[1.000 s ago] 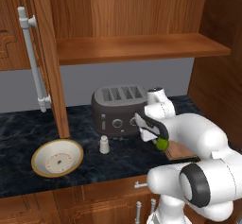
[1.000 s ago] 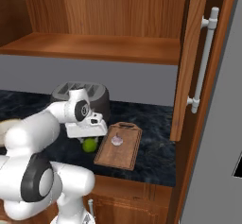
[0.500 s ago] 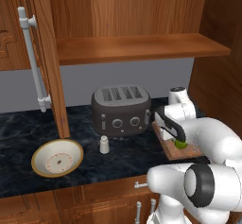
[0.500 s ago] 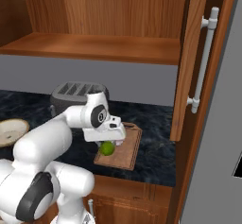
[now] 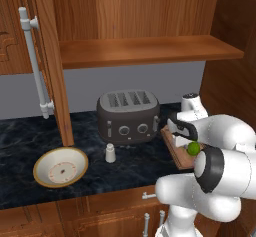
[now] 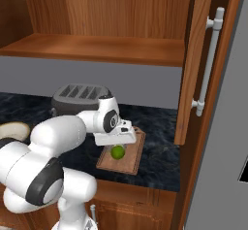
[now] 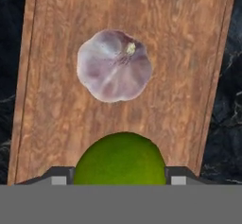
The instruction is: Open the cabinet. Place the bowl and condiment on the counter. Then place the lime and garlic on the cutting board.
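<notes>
My gripper (image 7: 119,177) is shut on the bright green lime (image 7: 120,158), which sits between its fingertips (image 7: 58,178). It holds the lime (image 6: 117,152) low over the near end of the wooden cutting board (image 6: 134,160). On the board beyond the lime lies the whitish-pink garlic (image 7: 114,65). The cutting board (image 5: 173,150) is on the black counter (image 5: 20,131), right of the toaster. The cream bowl (image 5: 61,167) and the small white condiment shaker (image 5: 110,153) stand on the counter to the left. The cabinet (image 5: 150,51) is open and its wooden shelf is bare.
A dark toaster (image 5: 129,116) stands just left of the cutting board. The open left cabinet door (image 5: 50,61) hangs over the counter behind the bowl. The open right door (image 6: 199,64) juts out right of the board, with a grey appliance side (image 6: 227,166) beyond it.
The arm has swung right from in front of the toaster, carrying the lime out over the cutting board. The bowl, shaker and garlic have stayed put.
</notes>
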